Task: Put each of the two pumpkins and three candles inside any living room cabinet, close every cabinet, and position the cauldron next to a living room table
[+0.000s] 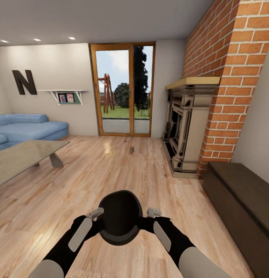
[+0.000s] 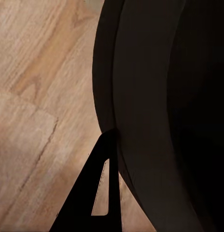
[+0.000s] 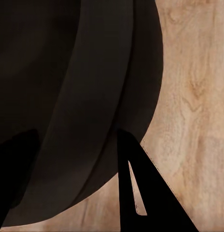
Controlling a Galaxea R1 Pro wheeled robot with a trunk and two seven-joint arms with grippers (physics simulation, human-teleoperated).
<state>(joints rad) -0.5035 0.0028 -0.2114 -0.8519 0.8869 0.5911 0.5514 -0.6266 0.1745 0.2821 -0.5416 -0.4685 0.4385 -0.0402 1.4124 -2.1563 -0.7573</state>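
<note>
Item: cauldron [image 1: 120, 222], being carried with left claw [image 1: 96, 213] and right claw [image 1: 154, 212] each clamping its rim (grip appearing firm). Advice: keeping it level while steering toward the grey surface [image 1: 18, 158].

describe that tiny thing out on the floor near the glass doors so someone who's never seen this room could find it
Start at the wood-framed glass doors in the far wall. On the plank floor just in front of them stands a candle, a tiny squat greyish-tan cylinder. It stands alone on bare boards, far smaller than the black cauldron held nearer the camera.

Matte black cauldron [image 1: 120, 222] upright betw. both arms, above wood floor; tiny candle [image 1: 131, 150] further off.
</note>
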